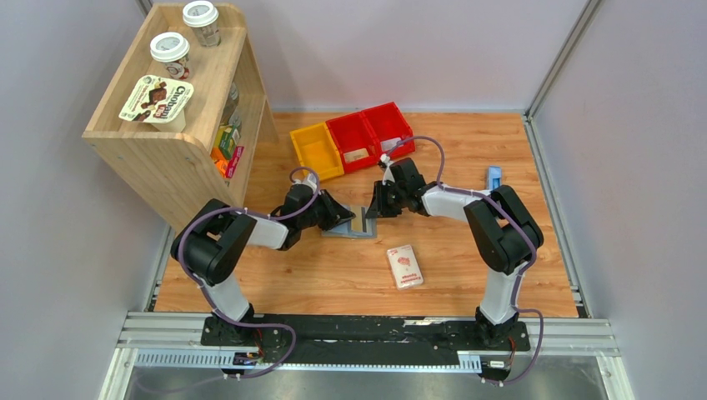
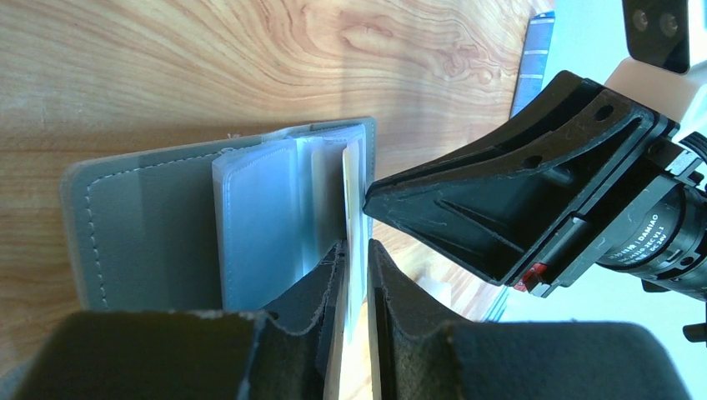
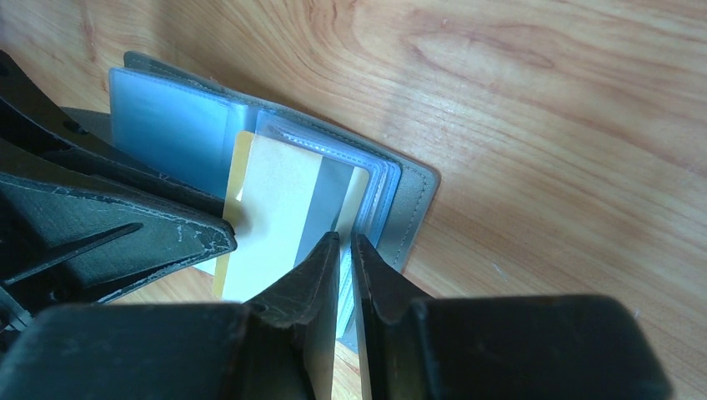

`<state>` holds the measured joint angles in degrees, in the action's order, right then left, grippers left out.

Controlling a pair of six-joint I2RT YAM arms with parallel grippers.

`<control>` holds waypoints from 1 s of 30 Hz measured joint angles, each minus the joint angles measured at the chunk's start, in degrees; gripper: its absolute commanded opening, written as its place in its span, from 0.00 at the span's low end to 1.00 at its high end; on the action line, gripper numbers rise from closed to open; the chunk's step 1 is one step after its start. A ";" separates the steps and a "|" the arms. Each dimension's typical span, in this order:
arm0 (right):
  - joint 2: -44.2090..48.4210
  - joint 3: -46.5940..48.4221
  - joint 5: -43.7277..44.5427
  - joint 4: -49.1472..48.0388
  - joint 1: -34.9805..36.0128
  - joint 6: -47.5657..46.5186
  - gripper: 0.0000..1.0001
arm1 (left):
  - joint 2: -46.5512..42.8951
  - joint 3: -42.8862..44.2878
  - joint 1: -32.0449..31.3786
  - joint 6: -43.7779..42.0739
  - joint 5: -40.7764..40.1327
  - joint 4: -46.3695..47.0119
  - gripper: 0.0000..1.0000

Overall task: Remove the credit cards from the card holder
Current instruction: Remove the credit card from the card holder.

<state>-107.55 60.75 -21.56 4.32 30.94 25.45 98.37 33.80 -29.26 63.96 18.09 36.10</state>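
I'm mid-pull, left hand [image 2: 357,247] pinching a credit card [image 3: 275,208], right hand [image 3: 346,240] clamping the card holder [image 2: 142,225]; next needs a straight draw, I reckon.

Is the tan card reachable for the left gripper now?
Likely yes: the tan card juts from the card holder, its edge inside the left gripper; the right gripper pinches the holder's sleeves.
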 measured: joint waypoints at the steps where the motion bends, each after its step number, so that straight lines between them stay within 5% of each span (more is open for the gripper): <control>1: 0.00 0.00 -0.02 0.00 0.00 0.00 0.18 | 0.24 0.02 0.00 0.07 0.13 0.15 0.22; 30: -0.26 -0.35 -0.02 -0.26 0.02 -0.09 0.18 | -4.79 -1.64 -0.02 -1.77 -2.19 -4.09 0.09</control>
<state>-107.81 60.40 -21.58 4.05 30.96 25.36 93.58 32.16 -29.28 62.19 15.90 32.01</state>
